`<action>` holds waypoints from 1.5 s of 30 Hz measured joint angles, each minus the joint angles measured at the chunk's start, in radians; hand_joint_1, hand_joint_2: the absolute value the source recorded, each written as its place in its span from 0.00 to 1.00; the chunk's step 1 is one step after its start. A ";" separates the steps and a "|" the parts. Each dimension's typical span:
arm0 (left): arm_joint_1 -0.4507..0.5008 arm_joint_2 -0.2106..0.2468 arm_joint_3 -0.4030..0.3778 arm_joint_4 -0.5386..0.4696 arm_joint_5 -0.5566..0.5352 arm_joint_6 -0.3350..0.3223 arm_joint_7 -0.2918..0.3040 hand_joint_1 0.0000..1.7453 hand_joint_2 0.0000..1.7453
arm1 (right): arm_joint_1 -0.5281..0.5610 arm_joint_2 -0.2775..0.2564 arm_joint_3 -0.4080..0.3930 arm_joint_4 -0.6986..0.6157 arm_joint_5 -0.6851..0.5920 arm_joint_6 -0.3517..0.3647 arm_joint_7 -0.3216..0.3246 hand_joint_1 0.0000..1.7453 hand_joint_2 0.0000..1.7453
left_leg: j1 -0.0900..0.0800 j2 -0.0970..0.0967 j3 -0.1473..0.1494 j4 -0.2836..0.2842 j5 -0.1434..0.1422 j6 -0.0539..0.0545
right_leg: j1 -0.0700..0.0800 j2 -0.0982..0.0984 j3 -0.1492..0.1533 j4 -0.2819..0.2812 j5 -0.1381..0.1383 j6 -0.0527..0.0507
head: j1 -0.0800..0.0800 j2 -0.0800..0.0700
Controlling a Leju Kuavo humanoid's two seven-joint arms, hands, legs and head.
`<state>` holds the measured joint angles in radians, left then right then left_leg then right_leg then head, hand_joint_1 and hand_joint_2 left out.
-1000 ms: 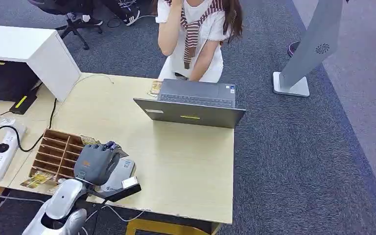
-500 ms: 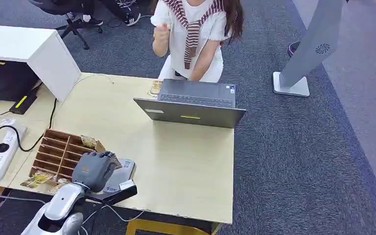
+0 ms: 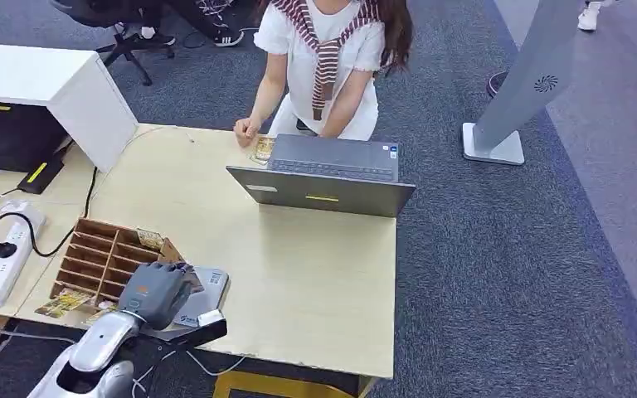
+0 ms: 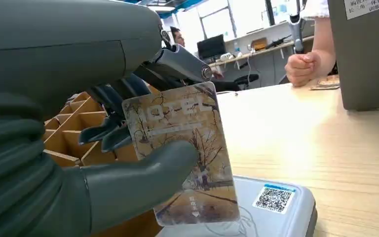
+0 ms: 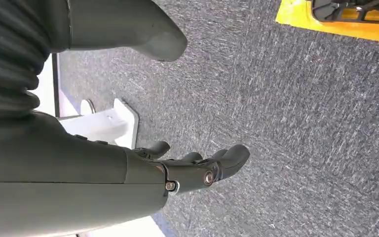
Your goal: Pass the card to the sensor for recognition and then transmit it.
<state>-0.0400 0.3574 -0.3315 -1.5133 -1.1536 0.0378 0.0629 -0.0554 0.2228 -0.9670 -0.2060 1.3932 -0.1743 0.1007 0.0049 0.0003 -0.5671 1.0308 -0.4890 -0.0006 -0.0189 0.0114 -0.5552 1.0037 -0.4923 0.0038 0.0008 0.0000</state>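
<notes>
One card is what matters here, pinched upright between the thick thumb and the darker fingers of the left hand, its printed face turned outward and its lower edge down at the sensor, a flat grey pad with a square code sticker; whether the edge touches the pad I cannot tell. Held that way, I judge, the card is being offered to the reader for recognition, with the handing-over not yet done. The sensor sits at the near edge of the worktop, and just beside it on the robot's left stands a wooden slotted rack with more cards around it, probably the store the card belongs to. Well beyond the sensor, across the worktop, a person sits behind an open laptop, one fist resting on the far edge near another card lying there; that person looks the likely receiver. Away from the sensor, the right hand hangs over the grey carpet, fingers loosely spread and holding nothing.
</notes>
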 joint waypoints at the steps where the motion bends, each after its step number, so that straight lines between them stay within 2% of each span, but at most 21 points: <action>1: 0.000 0.002 0.000 0.000 0.001 0.000 0.000 1.00 1.00 | 0.000 0.000 0.000 0.000 0.000 0.000 0.000 0.00 1.00 | 0.000 0.000 0.000 0.000 0.000 0.000 | 0.000 0.000 0.000 0.000 0.000 0.000 | 0.000 0.000; 8: -0.002 0.004 -0.002 0.000 0.000 0.003 0.000 1.00 1.00 | 0.000 0.000 0.000 0.000 0.001 0.000 0.000 0.00 1.00 | 0.000 0.000 0.001 0.000 0.001 0.000 | 0.000 0.000 0.000 0.000 0.000 0.000 | 0.000 0.000; 14: -0.013 -0.004 -0.009 0.002 -0.045 0.079 -0.013 1.00 1.00 | 0.000 0.000 0.000 0.000 0.001 0.005 -0.006 0.00 1.00 | 0.000 0.000 0.000 0.000 0.001 0.000 | 0.000 0.000 0.000 0.000 0.000 0.000 | 0.000 0.000; 19: -0.022 -0.009 -0.025 0.002 -0.059 0.085 -0.022 1.00 1.00 | -0.001 0.000 0.000 0.000 0.002 0.006 -0.009 0.00 1.00 | 0.000 0.000 0.000 0.000 0.001 0.000 | 0.000 0.000 0.000 0.000 0.000 0.000 | 0.000 0.000; 31: -0.022 -0.003 -0.032 0.016 -0.047 0.049 -0.023 1.00 1.00 | -0.002 0.000 0.000 0.002 0.004 0.009 -0.008 0.00 1.00 | 0.000 0.000 -0.001 0.000 0.001 0.000 | 0.000 0.000 -0.001 0.000 0.000 0.000 | 0.000 0.000; 38: -0.022 0.013 -0.033 0.022 -0.019 0.003 -0.021 1.00 1.00 | -0.002 0.000 0.000 0.002 0.005 0.010 -0.006 0.00 1.00 | 0.000 0.000 -0.001 0.000 0.001 0.000 | 0.000 0.000 -0.001 0.000 0.000 0.000 | 0.000 0.000; 45: -0.026 0.022 -0.034 0.024 -0.001 -0.009 -0.022 1.00 1.00 | -0.002 0.000 0.000 0.002 0.013 0.010 -0.006 0.00 1.00 | 0.000 0.000 0.000 0.000 0.001 0.000 | 0.000 0.000 0.000 0.000 0.000 0.000 | 0.000 0.000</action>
<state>-0.0659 0.3792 -0.3651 -1.4889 -1.1547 0.0290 0.0412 -0.0572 0.2228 -0.9670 -0.2045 1.4061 -0.1640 0.0946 0.0049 0.0003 -0.5675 1.0308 -0.4883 -0.0005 -0.0190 0.0113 -0.5554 1.0038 -0.4919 0.0035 0.0008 0.0000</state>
